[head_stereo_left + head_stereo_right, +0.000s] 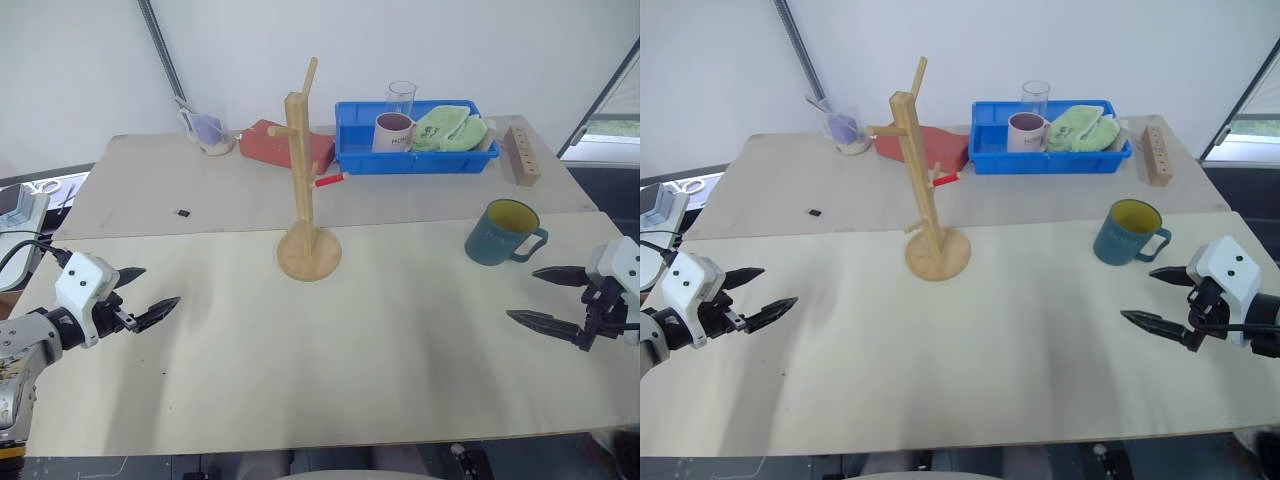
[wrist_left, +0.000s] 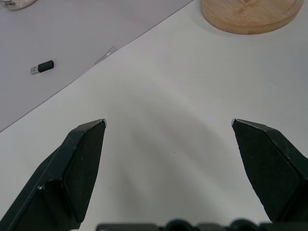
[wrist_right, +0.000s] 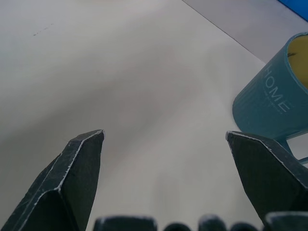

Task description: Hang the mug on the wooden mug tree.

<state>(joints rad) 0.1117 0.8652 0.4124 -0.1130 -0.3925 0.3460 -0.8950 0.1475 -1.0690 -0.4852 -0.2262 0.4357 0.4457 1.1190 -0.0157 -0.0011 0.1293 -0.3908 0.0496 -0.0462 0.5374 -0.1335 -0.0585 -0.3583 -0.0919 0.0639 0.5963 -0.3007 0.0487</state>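
Note:
The teal mug (image 1: 501, 234) with a yellow inside stands upright on the pale table at the right, its handle turned to the right. In the right wrist view the mug (image 3: 274, 98) shows its pale lettering. The wooden mug tree (image 1: 305, 180) rises at the table's middle on a round base (image 2: 248, 14), with bare pegs. My right gripper (image 1: 537, 296) is open and empty, just in front of the mug and apart from it. Far to the left, my left gripper (image 1: 150, 293) hangs open and empty above the table.
A blue tray (image 1: 415, 160) at the back holds a white mug (image 1: 392, 131), a clear glass (image 1: 401, 97) and a green cloth (image 1: 448, 128). Beside it lie a pale wooden block (image 1: 521, 155), a red object (image 1: 283, 145) and a glass cup (image 1: 209, 130). A small black stick (image 1: 183, 212) lies on the grey board.

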